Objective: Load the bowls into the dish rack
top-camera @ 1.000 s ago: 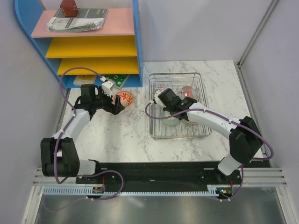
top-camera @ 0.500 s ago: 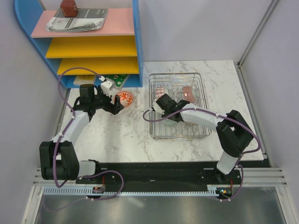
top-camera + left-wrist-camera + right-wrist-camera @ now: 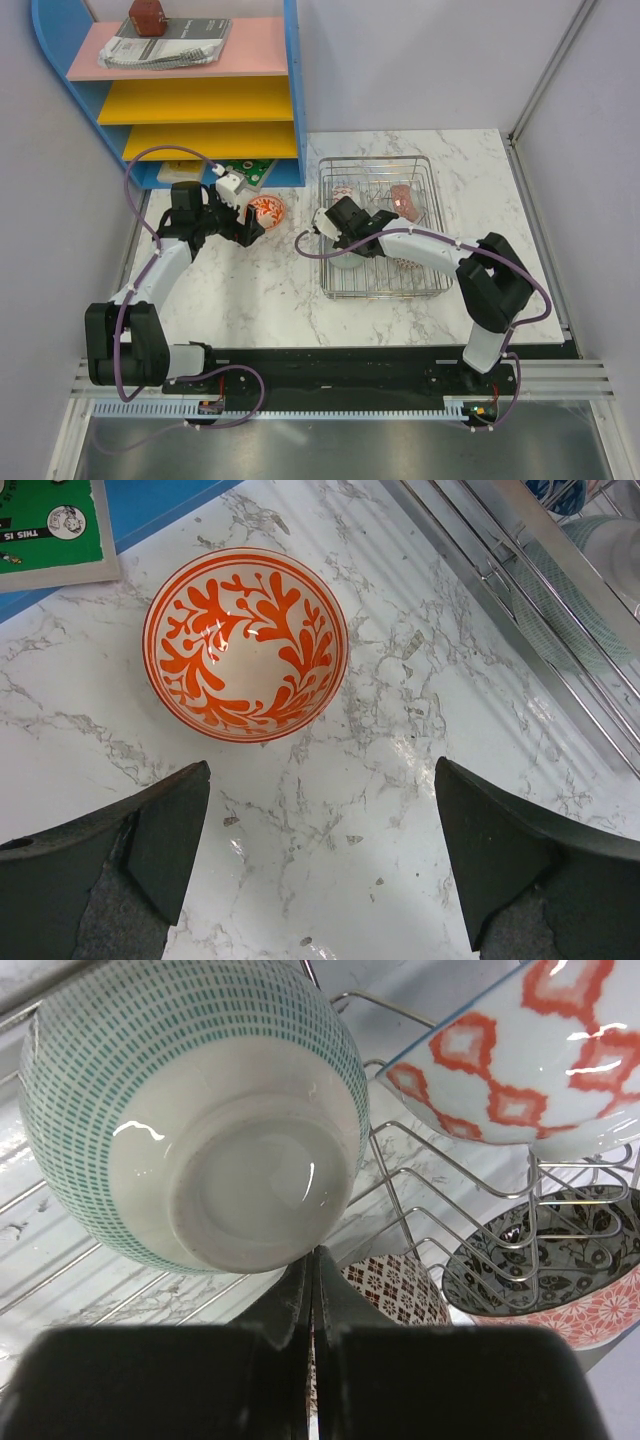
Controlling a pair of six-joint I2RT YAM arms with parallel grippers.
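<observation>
An orange-and-white patterned bowl [image 3: 246, 642] stands upright on the marble table, just ahead of my open left gripper [image 3: 322, 770], which holds nothing. In the top view that bowl [image 3: 267, 208] lies left of the dish rack [image 3: 432, 205]. My right gripper [image 3: 315, 1252] is shut and empty inside the rack, its tips right at the foot of a pale green mesh-patterned bowl [image 3: 200, 1130] that is tipped on its side. Around it the wires hold a red-diamond bowl [image 3: 530, 1050], a dark blue patterned bowl [image 3: 540, 1260] and a dark red checked bowl [image 3: 400, 1290]. From above, the right gripper [image 3: 332, 228] sits at the rack's left side.
A blue shelf unit [image 3: 190, 100] with pink and yellow shelves stands at the back left. A green card [image 3: 50, 525] lies at its foot, close behind the orange bowl. The rack's chrome edge [image 3: 520, 570] runs to the right of the left gripper.
My right arm has swung its gripper leftward across the rack, its elbow folding in. The left arm and the orange bowl have hardly moved.
</observation>
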